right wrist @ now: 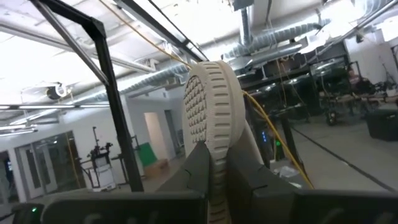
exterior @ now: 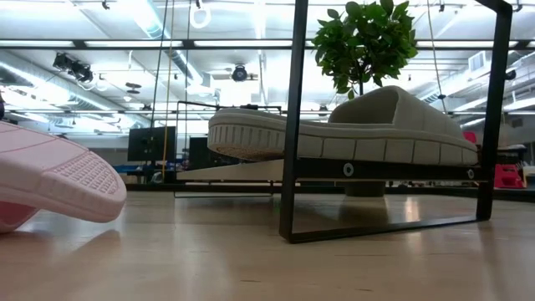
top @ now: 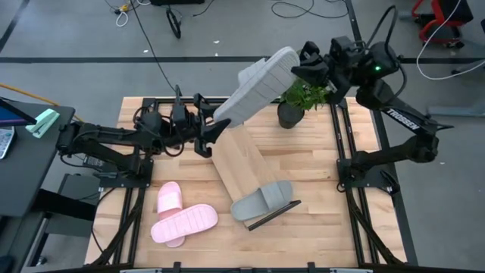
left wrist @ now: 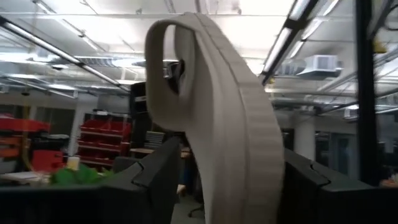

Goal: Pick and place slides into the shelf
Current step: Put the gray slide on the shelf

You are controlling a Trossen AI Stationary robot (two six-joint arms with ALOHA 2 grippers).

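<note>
One grey slide [top: 263,201] already lies on the shelf [top: 239,163], at the end of the long board nearer the bench's front edge; in the low view it sits on the board between the black wire frames. The second grey slide [top: 256,89] is up in the air over the far end of the shelf, gripped by the right gripper only. The right gripper [top: 312,72] has its jaws pinched nearly shut on the thin edge of one end, just by the potted plant [top: 303,98]. The left gripper [top: 216,130] meets the other end, its jaws standing wide with the slide's thick sole between them; they are just bracketing it.

The two pink slides [top: 182,216] lie on the bench [top: 318,227] beside the shelf, one overlapping the other, untouched by either arm.

So roughly a quarter of the job looks finished: one slide placed, one in mid-transfer, two pink ones left to pick up.
</note>
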